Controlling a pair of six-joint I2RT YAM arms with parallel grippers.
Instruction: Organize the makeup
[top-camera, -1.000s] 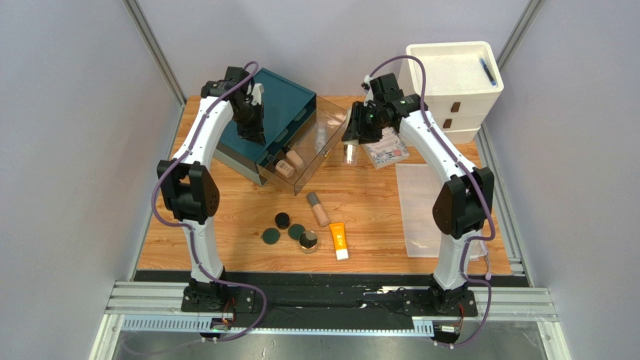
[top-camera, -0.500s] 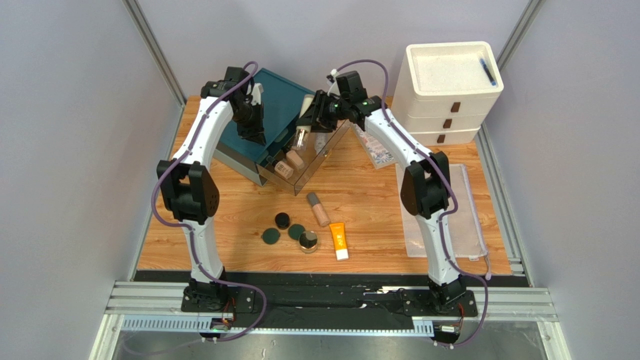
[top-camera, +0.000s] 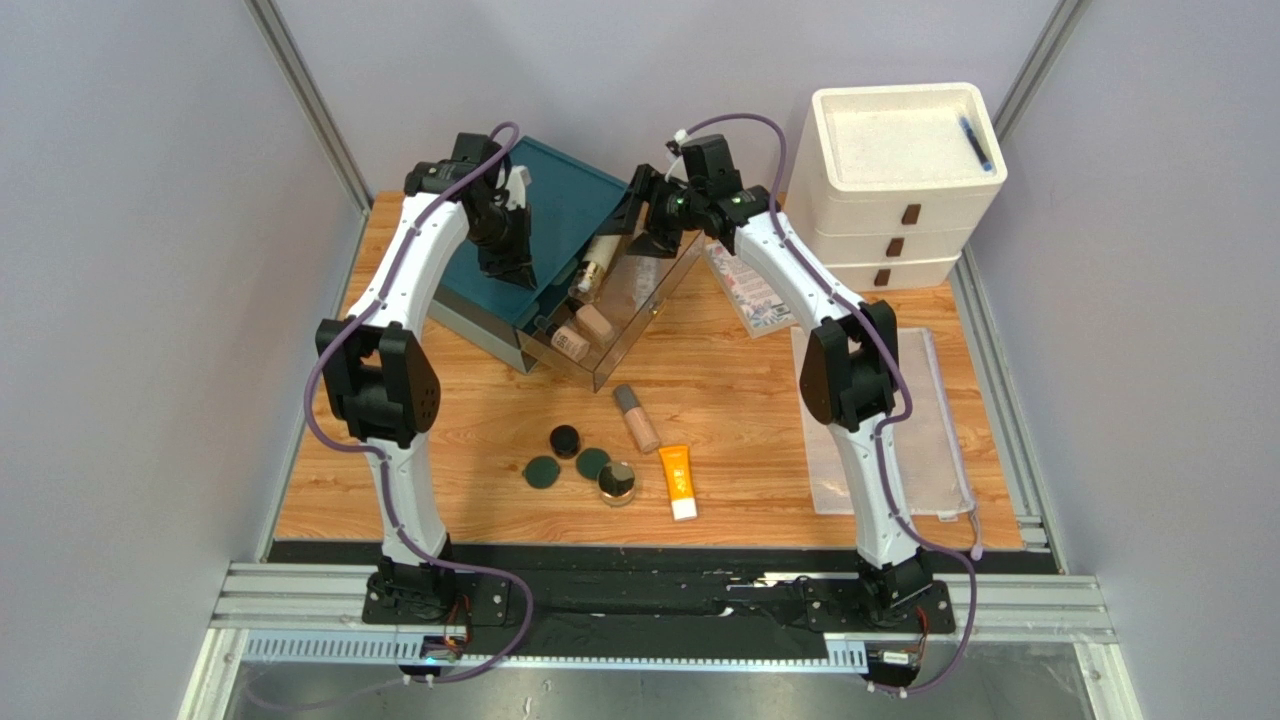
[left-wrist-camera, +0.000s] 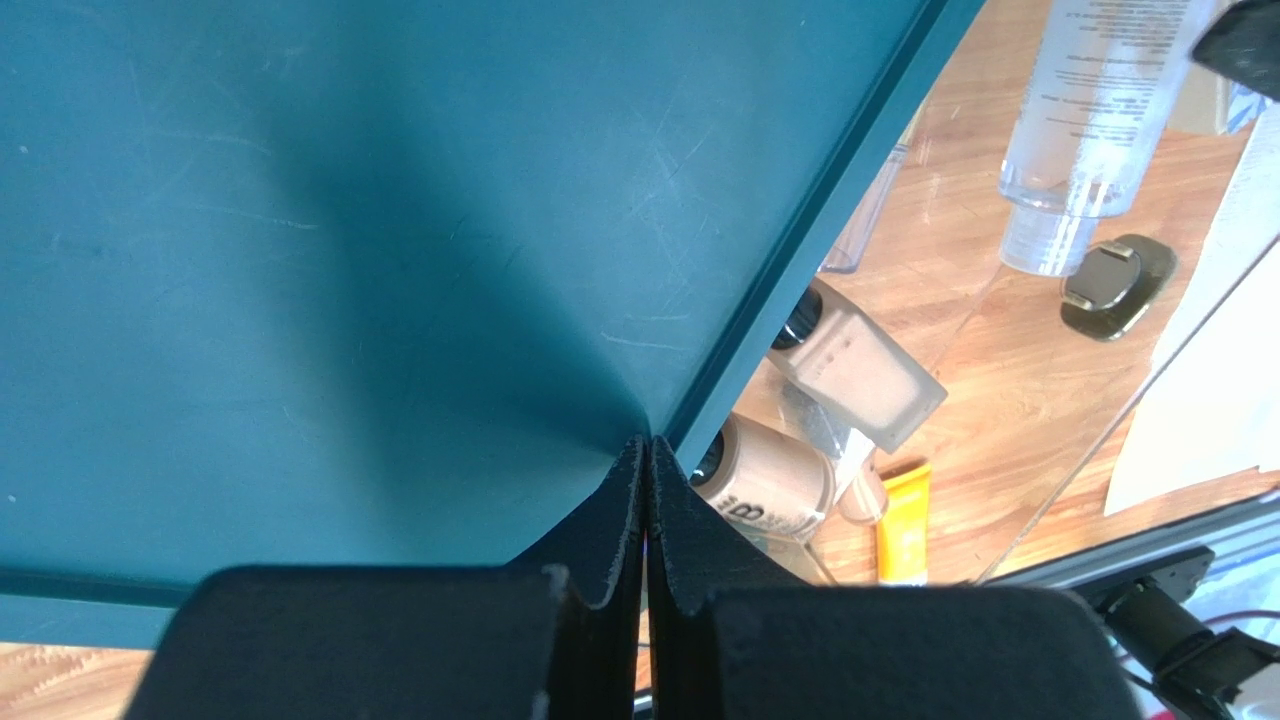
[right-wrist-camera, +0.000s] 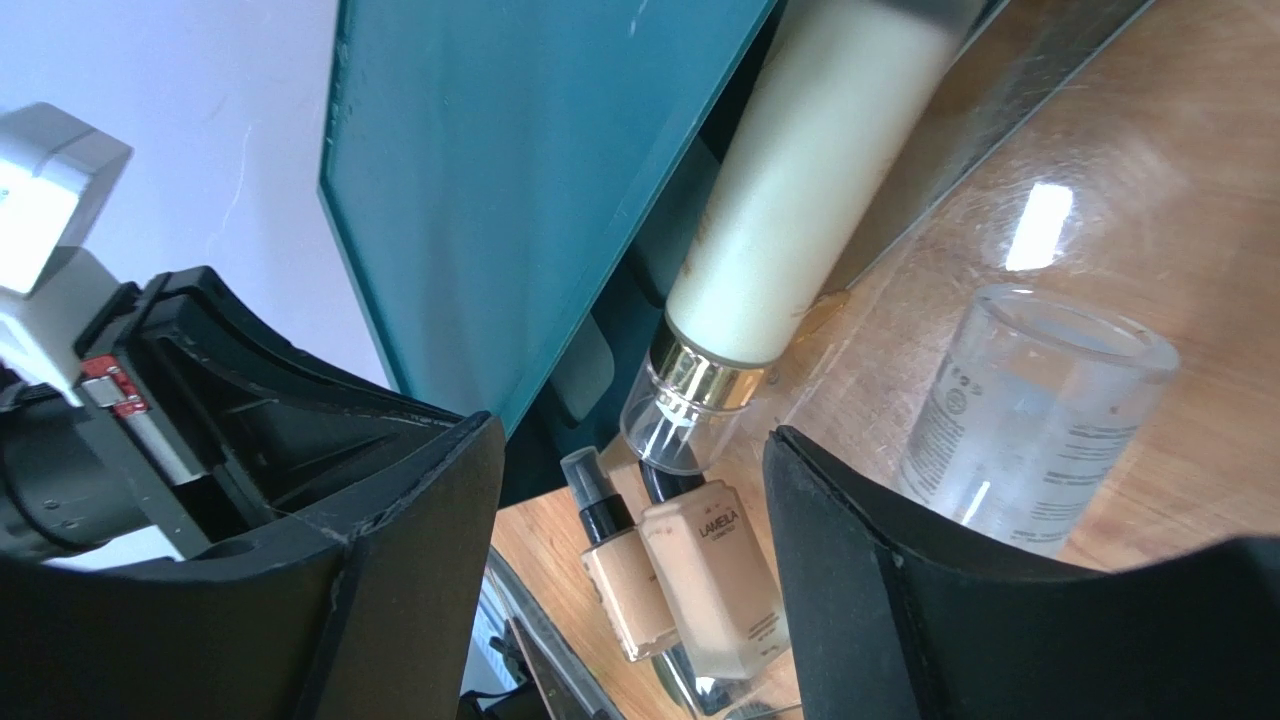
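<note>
The right pincer gaped wide; the cream-gold bottle lay just ahead, its long axis pointing away.

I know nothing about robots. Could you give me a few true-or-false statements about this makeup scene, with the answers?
1. The orange tube lies on the table, outside the clear drawer. True.
2. The right gripper is clamped on the cream-gold bottle. False: its jaws stand apart, and the bottle lies in the clear drawer.
3. The left gripper is shut, with its tips against the teal box. True.
4. The round compacts are inside the drawer. False: they lie on the table beside the orange tube.
5. The white drawer unit stands at the table's far left corner. False: it is at the far right.
</note>
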